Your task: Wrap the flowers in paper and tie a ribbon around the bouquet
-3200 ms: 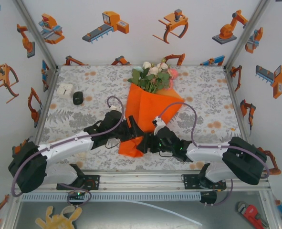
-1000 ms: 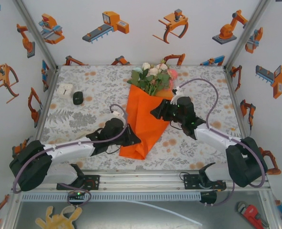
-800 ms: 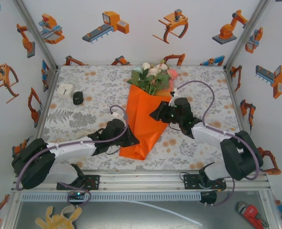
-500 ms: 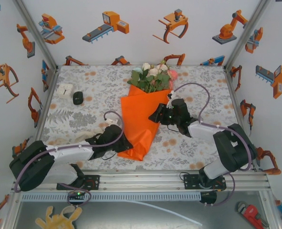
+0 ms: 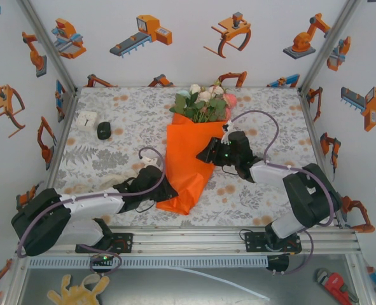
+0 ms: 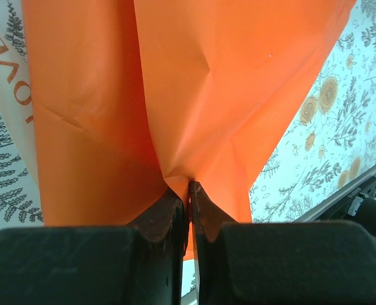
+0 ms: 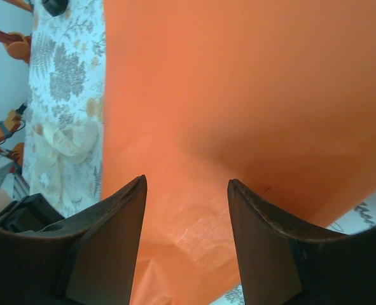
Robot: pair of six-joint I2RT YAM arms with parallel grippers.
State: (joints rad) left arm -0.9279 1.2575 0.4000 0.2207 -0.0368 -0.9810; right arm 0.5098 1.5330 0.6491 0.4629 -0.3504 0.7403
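Centre table, the bouquet lies flat on the tablecloth, with the flowers at the far end, pink and white heads over green leaves. The orange paper tapers down toward the arms, its narrow end near the front edge. Look at the left gripper, down low at the left side of that narrow end. On the left wrist camera its jaws are pressed right together, pinching a fold of paper, and creases fan out from the pinch. Patterned tablecloth shows past the sheet's right edge. Over on the other side, the right gripper sits at the cone's right flank, about halfway up. From its own camera the jaws stand wide apart with nothing between them and smooth orange paper spread beyond. Whether the tips touch the sheet, I can't tell. The ribbon lies loose and crumpled on the cloth, and the top view has it as a cream heap left of the cone, beside the left arm, reaching up to the paper.
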